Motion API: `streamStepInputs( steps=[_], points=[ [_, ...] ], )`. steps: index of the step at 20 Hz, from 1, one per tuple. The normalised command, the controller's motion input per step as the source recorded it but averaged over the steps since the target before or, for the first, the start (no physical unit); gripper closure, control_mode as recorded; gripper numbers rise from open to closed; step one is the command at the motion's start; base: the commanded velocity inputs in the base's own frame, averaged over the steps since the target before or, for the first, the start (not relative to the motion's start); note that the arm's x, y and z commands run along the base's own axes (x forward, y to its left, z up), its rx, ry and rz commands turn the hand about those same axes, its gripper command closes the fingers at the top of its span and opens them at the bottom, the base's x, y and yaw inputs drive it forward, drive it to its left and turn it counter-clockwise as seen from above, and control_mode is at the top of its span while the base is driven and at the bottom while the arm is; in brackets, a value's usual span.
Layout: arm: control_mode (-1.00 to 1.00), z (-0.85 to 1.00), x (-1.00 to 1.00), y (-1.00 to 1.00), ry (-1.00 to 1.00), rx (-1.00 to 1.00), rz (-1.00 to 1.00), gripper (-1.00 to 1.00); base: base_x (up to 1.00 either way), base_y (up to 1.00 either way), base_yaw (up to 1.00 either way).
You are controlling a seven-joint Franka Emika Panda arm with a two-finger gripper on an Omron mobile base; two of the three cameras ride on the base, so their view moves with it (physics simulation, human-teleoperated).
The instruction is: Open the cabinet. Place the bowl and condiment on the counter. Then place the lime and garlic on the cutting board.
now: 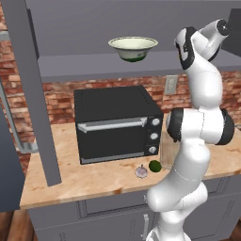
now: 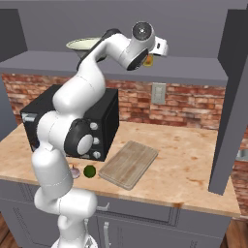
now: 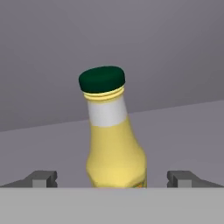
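The cabinet (image 1: 94,66) stands open, its doors (image 2: 230,97) swung out. On its shelf the cream bowl (image 1: 133,47) sits upright; the arm partly hides the bowl (image 2: 80,44) in the right base view. The yellow condiment (image 3: 114,140) with a dark green cap stands on the shelf right in front of my hand. My gripper (image 3: 113,179) is open, one fingertip (image 3: 41,178) on each side of the bottle, apart from it. A sliver of the condiment (image 2: 149,60) peeks out below my hand. Lime (image 1: 154,165) and garlic (image 1: 140,171) lie on the counter (image 1: 94,181), left of the cutting board (image 2: 128,163).
A black oven (image 1: 117,122) stands on the counter under the shelf, just behind the lime and garlic. A wall outlet (image 2: 158,93) sits on the brick wall. Grey drawer fronts (image 1: 113,207) run below the counter. The open left door (image 1: 28,94) hangs over the counter's left end.
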Motion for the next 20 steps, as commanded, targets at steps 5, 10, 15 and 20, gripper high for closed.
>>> streamStepInputs(
  steps=[5,10,15,20],
  points=[
    [-1.0,-0.05,0.12,0.0,0.0,0.0,0.0,-1.0,0.0,0.0,0.0],
    [-1.0,-0.07,0.12,-0.04,0.0,0.0,0.0,-1.0,0.0,0.0,0.0],
    [-1.0,-0.06,0.14,-0.06,0.0,0.0,0.0,-1.0,0.0,0.0,0.0],
    [-1.0,-0.02,0.13,-0.01,0.0,0.0,0.0,1.0,0.0,0.0,0.0]
  ],
)
